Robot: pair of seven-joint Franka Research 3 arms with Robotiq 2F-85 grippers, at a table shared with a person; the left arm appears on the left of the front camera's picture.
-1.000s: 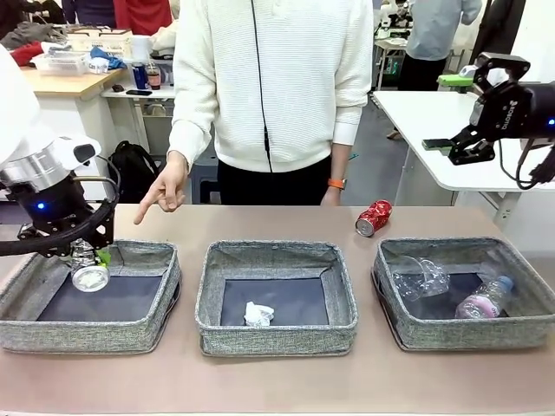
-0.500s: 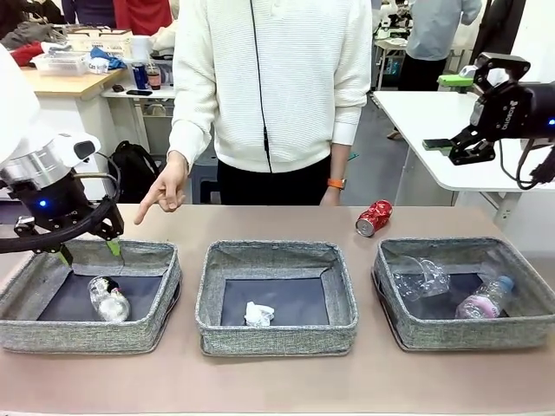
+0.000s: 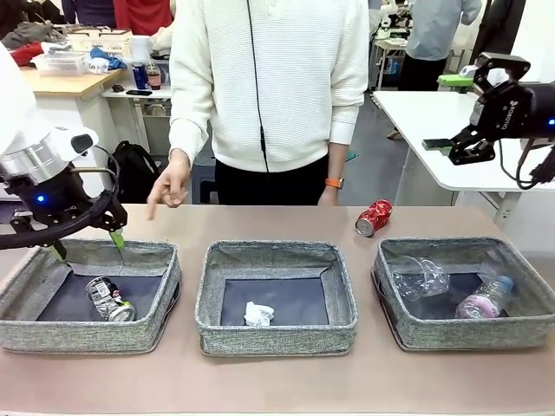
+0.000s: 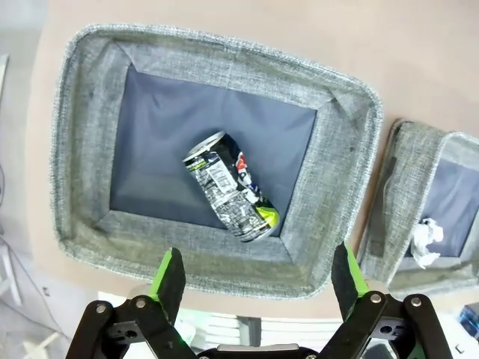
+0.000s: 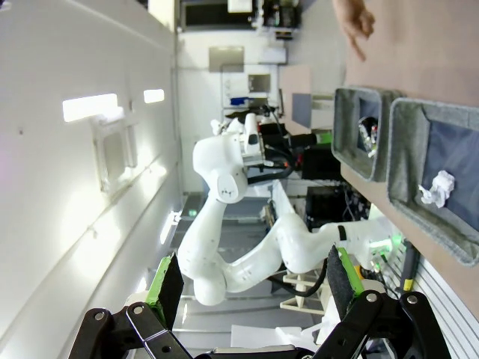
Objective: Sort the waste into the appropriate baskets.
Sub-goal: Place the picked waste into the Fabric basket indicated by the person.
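The tabletop [image 3: 277,381] carries three grey baskets in a row: the left basket [image 3: 147,334], the middle basket [image 3: 276,334] and the right basket [image 3: 408,334]. Above the left basket's far rim the left gripper [image 3: 87,244] is seen with its jaws spread wide and nothing between them; the right gripper [image 3: 451,146] is held high at the far right, likewise spread and empty. A clear plastic cup [image 3: 421,279] and a small bottle [image 3: 484,300] lie in the right basket, and a paper ball [image 3: 257,314] in the middle one. The dark can [image 3: 110,299] lies on its side on the left basket's floor, its long axis set diagonally. The crushed red can [image 3: 374,217] lies on the bare tabletop just behind the right basket, its long axis slanted. It is judged light, thin-walled and dented, best taken across its middle.
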